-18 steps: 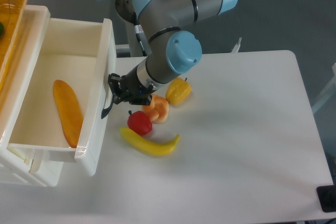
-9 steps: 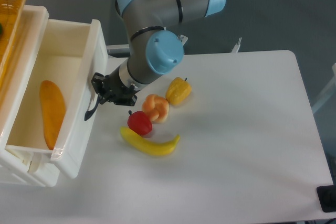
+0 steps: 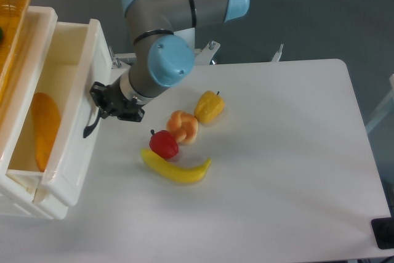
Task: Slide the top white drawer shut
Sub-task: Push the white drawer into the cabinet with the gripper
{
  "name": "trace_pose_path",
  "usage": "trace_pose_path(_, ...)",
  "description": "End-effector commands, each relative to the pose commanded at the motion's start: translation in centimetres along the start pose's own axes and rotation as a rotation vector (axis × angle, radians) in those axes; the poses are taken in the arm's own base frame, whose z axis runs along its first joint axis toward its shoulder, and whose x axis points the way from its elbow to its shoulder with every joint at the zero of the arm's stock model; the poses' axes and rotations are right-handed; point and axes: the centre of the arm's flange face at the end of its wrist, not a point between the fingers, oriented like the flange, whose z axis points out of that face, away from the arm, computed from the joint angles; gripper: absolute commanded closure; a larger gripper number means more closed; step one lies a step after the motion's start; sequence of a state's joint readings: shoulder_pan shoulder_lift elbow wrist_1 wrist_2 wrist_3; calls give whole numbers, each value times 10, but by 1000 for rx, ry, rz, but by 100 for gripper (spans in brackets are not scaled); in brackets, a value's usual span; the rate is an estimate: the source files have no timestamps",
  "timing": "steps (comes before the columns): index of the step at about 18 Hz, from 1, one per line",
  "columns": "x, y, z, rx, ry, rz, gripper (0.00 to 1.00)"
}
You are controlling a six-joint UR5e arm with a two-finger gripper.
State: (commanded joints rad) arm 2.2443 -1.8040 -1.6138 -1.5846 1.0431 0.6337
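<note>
The top white drawer (image 3: 77,112) stands partly open at the left, with an orange-yellow flat object (image 3: 44,129) lying inside. Its black curved handle (image 3: 92,121) is on the front face. My gripper (image 3: 101,104) is at the drawer's front, right against the handle. Its black fingers (image 3: 109,100) are bunched together at the handle; I cannot tell whether they clasp it or only press on it. The lower drawer is hidden under the top one.
A yellow-orange basket (image 3: 12,10) sits on the cabinet top at the far left. On the table lie a red apple (image 3: 164,144), a banana (image 3: 175,169), an orange pastry-like item (image 3: 183,125) and a yellow pepper (image 3: 209,107).
The gripper and the drawer front have moved left together over both steps. The drawer has slid further into the cabinet. The fruit has not moved.
</note>
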Motion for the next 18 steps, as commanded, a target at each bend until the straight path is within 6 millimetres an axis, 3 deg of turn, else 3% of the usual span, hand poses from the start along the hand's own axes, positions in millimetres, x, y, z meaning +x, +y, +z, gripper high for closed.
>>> trace_pose_path(8,27,-10,17,-28,-7,-28,98)
trace_pose_path(18,34,-35,23,-35,-12,-55,97)
